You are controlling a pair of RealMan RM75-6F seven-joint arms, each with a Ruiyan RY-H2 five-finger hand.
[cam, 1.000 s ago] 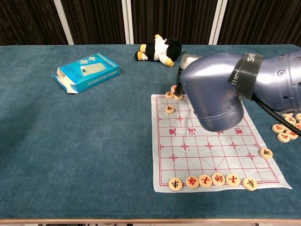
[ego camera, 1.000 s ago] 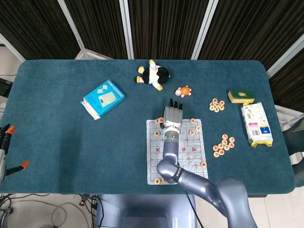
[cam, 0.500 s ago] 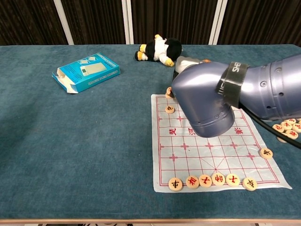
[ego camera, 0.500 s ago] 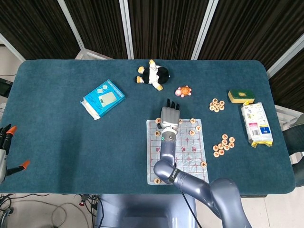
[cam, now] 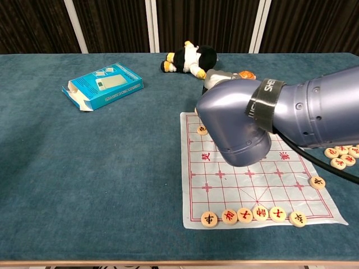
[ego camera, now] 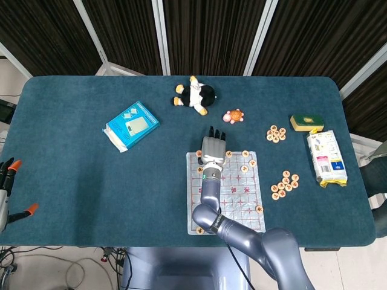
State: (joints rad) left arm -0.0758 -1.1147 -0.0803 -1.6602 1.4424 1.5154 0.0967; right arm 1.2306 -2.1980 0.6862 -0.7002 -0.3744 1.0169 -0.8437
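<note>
1. Right hand (ego camera: 212, 147): reaching out flat over the far left corner of the chess mat (ego camera: 225, 192), fingers extended toward the far edge and lying close side by side; I cannot tell whether anything is pinched beneath them; in the chest view the forearm is hiding the hand almost entirely.
2. Left hand: held open at the left edge of the head view, not showing in the chest view.
3. Chess pieces at the mat's far edge (ego camera: 245, 154): sitting just beside the right hand, one piece (cam: 202, 130) lying on the mat's far left corner close to the arm; a row of pieces (cam: 244, 214) standing along the near edge; loose clusters (ego camera: 276, 133) lying on the tabletop (ego camera: 72, 175) to the right, well apart from the mat.
4. Risk, pieces: the palm is hovering so low that a sideways drift looks likely to be sweeping the far-edge discs off their points or off the mat.
5. Risk, mat: it looks thin and unweighted; a dragging wrist could be creasing or sliding it, shifting the near row too.
6. Risk, sight: the forearm is blocking the chest view, so a missed pinch may be going unnoticed.
7. Nearby: small orange toy (ego camera: 233, 116) and plush toy (ego camera: 195, 95) lying beyond the fingertips; an overreach could be nudging them.
</note>
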